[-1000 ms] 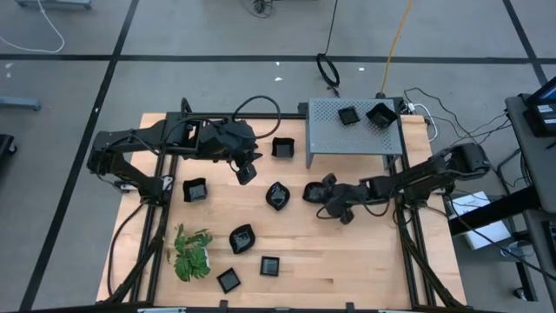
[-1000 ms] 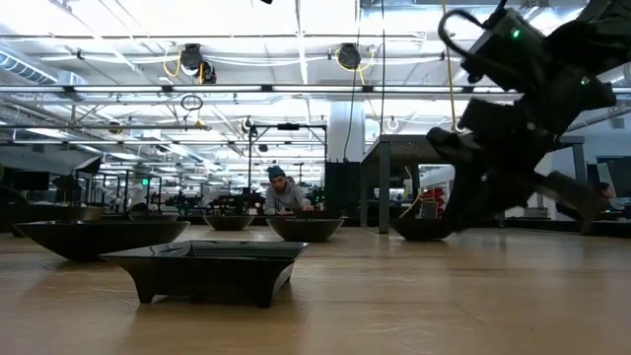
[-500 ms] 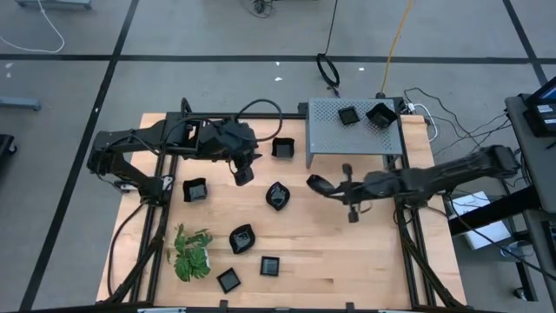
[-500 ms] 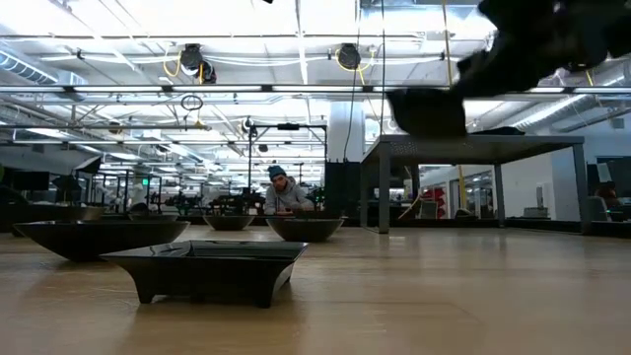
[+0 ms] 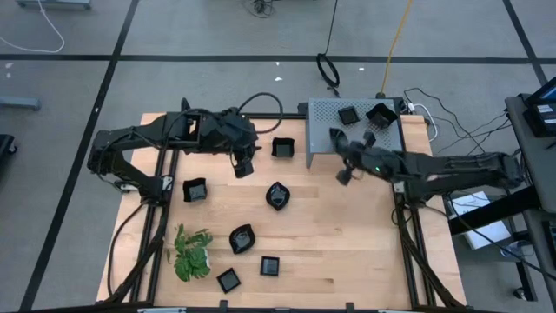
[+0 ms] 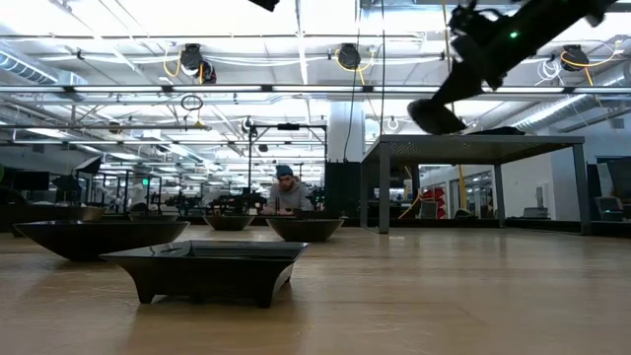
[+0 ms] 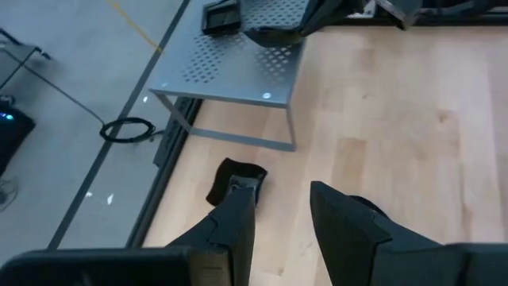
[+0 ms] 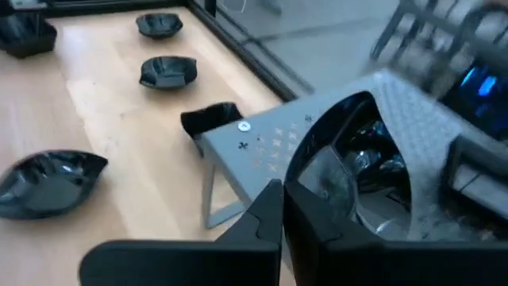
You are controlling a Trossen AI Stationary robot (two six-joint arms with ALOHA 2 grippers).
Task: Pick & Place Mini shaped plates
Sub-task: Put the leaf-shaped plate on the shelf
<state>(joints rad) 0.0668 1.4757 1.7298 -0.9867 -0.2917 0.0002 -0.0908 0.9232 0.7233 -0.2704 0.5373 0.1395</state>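
Two plates [image 5: 364,114] atop perforated grey shelf [image 5: 323,137]

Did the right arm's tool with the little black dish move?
Yes. The right tool, shut on a black dish, went from the bare wood up to the grey perforated shelf.

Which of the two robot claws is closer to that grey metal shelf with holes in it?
The right gripper: it hangs over the shelf's front left corner, clamping a black dish. The left gripper is off to the shelf's left, above the wooden table.
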